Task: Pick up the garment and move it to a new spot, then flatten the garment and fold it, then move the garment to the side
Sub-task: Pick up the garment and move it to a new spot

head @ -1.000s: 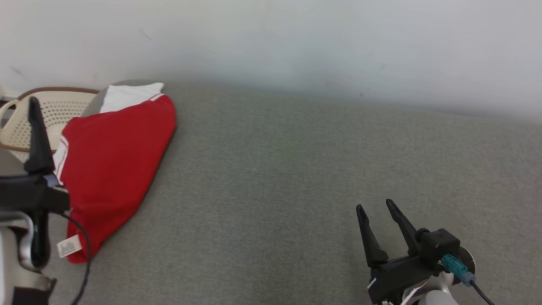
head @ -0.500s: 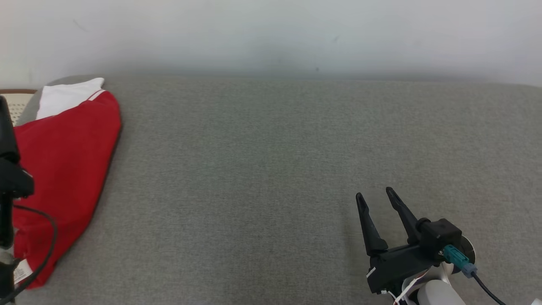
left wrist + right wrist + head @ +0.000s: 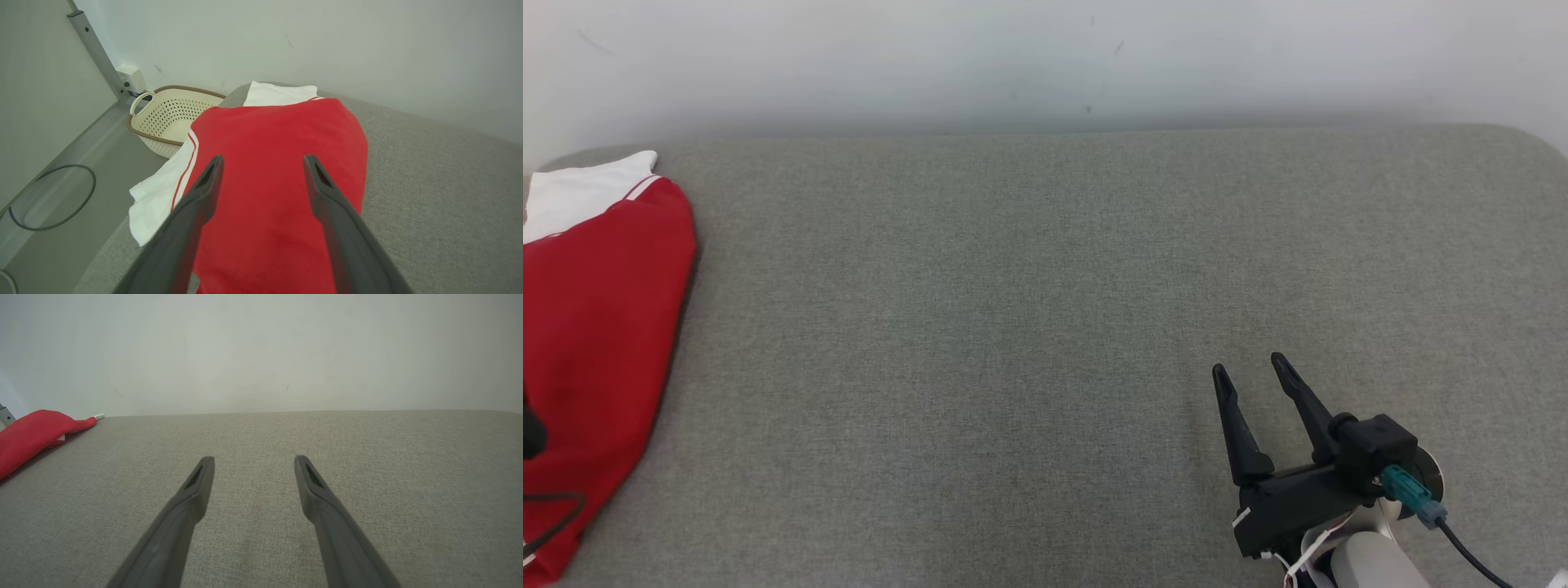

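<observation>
Left tool [image 3: 263, 158] and right tool [image 3: 1248, 363] wide apart, empty, as before; head view now farther right of garment [image 3: 596, 327].

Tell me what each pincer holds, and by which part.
Nothing is held. The left pincer stands open over the red garment, gripping no part of it; the right pincer stands open above the grey surface.

Open grey cushion surface [image 3: 1045, 286], red garment [image 3: 596, 327] at its left end, wall [image 3: 1045, 57] behind.
</observation>
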Robot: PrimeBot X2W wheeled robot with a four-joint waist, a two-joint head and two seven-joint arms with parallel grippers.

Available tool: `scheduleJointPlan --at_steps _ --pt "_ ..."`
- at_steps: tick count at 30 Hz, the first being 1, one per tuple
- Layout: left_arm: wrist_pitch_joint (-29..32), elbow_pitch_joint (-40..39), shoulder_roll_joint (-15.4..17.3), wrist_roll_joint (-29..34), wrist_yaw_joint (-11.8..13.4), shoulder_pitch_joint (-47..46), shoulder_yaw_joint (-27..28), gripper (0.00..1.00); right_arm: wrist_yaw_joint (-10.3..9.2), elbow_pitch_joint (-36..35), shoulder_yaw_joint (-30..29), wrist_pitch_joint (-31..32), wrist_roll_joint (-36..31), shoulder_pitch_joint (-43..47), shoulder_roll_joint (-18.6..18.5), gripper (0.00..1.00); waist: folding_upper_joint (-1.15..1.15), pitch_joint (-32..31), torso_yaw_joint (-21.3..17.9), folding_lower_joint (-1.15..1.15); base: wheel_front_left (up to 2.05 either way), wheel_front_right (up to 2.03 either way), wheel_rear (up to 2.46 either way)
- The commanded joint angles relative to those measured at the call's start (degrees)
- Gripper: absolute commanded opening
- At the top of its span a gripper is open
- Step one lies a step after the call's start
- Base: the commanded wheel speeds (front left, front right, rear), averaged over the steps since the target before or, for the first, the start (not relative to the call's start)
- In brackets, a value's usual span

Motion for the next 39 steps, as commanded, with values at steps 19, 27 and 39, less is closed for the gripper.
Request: scheduleJointPlan --at_steps 19,27,39 --pt "7.0 16.0 1.7 -2.4 -1.8 -2.2 -1.9 1.00 0.00 -0.9 -0.1 0.1 -1.0 -1.7 -0.8 1.00 0.00 4.3 -3.3 -0.01 0.00 0.00 0.00" --pt "10.9 18.3 2.3 -0.6 -2.4 -3.7 -5.0 1.00 0.00 -1.6 -0.3 0.3 -1.2 -2.6 -1.2 1.00 0.00 6.2 -3.8 -0.01 0.00 0.00 0.00" --pt "2.6 15.5 4.1 1.3 -1.8 -6.3 -7.9 0.00 0.00 -1.5 -0.9 0.4 -1.1 -2.0 -0.9 1.00 0.00 5.3 -3.3 -0.01 0.00 0.00 0.00"
